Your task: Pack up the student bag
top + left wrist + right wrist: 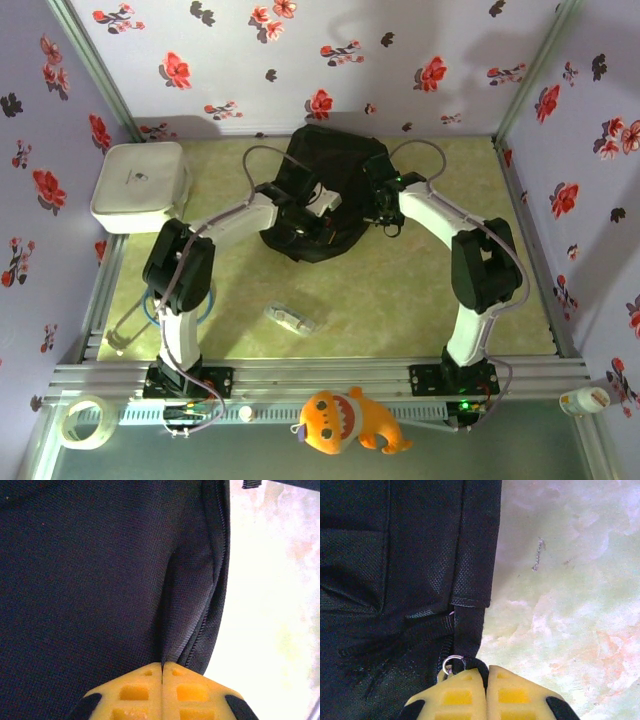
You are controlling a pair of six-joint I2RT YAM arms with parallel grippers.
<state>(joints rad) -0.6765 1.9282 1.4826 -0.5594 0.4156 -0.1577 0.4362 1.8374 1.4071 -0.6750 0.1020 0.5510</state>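
Bag position: student bag (320, 190) laid flat at the far middle of the table (420, 310), between both arms.
Left jaws: left gripper (162, 670) closed, a fold of bag fabric pinched beside the zipper (220, 580).
Right jaws: right gripper (486, 672) closed, black webbing tab (467, 630) clamped beside a small metal ring (449, 664).
Progress: judged early; bag edges gripped, no opening seen; clear plastic item (290, 318) left loose on the table, unpacked.
Materials: bag soft, woven black fabric, creased; fingers (135, 692) yellow, waffle-moulded; table marbled green, smooth; white case (140, 185) hard, rounded.

Black student bag (335, 160), green marbled table (400, 300), red-flowered lilac walls (400, 60).
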